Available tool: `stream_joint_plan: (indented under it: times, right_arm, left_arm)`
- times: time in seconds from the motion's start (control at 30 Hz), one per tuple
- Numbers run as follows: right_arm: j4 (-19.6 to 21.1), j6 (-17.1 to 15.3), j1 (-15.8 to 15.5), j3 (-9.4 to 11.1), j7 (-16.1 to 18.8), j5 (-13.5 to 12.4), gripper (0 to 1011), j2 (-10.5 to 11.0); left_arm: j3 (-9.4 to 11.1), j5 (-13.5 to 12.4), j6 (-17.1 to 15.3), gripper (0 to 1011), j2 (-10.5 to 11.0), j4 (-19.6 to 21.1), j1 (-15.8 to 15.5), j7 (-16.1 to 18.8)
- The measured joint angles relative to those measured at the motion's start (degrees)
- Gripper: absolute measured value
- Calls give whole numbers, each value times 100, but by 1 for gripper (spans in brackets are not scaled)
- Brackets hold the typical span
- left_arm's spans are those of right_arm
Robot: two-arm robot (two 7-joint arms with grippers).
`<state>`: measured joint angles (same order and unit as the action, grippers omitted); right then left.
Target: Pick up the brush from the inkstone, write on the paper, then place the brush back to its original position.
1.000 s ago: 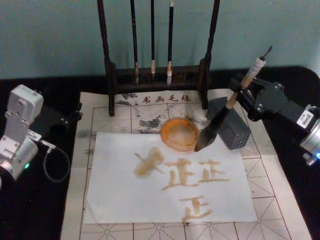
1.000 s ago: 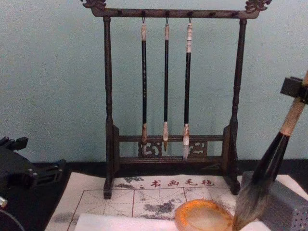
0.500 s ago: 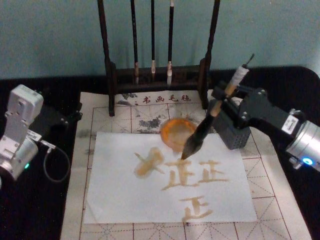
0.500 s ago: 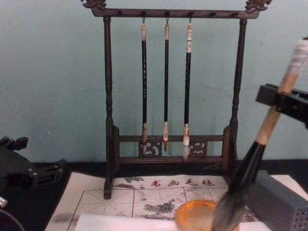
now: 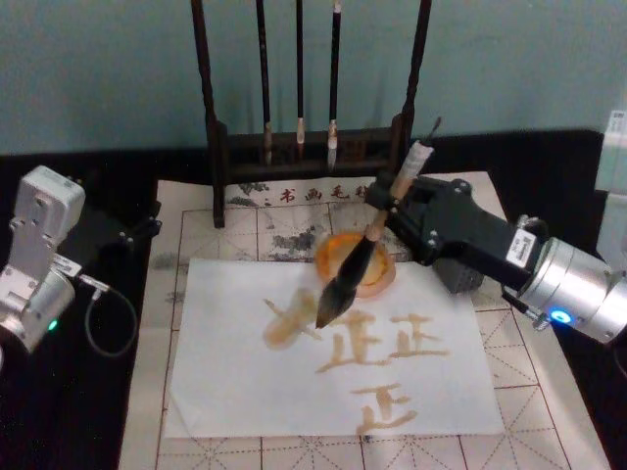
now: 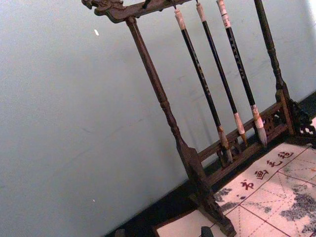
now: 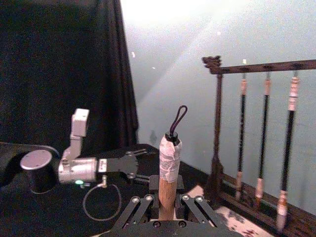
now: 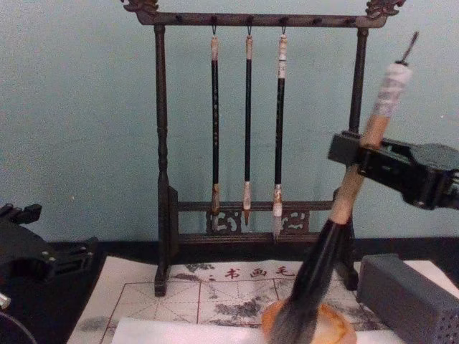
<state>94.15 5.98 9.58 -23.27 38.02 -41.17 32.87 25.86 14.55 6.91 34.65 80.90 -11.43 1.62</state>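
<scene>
Three thin brushes [image 8: 247, 122] hung from the wooden rack [image 8: 162, 143] at the back of the black bench [image 5: 59, 411]. In front of the rack lay a gridded practice mat [image 5: 534, 377]. On it was a white sheet of paper [image 5: 235, 382] marked with amber strokes and characters.

From the right, the right tool [image 5: 385, 201] extended over the mat and gripped the large brush [image 5: 354, 266] by its light wooden handle. Its fingers [image 7: 138, 210] were closed on either side, below the white-wrapped end. The brush leaned with its top toward the rack and to the right. Its black lower shaft crossed over the orange inkstone [image 5: 384, 279], which sat at the paper's far edge. The grey-brown bristle tip pointed down over the paper, just beside the inkstone's near-left rim, between a smeared cross-shaped mark and the nearest character. Whether it touched the sheet could not be told.

To the right of the inkstone stood a grey ribbed block [image 8: 409, 297], partly behind the right arm. The left tool [image 5: 145, 227] rested at the bench's left side, well apart from the paper; it was wide open.
</scene>
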Motion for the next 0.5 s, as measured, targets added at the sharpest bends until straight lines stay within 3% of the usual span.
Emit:
stream_joint_plan:
  times: [0.5]
  right_arm:
    - [-13,-2,117,-339,260,4,189,-52]
  left_arm:
    - [0,0,0,1001,0,0,0,0]
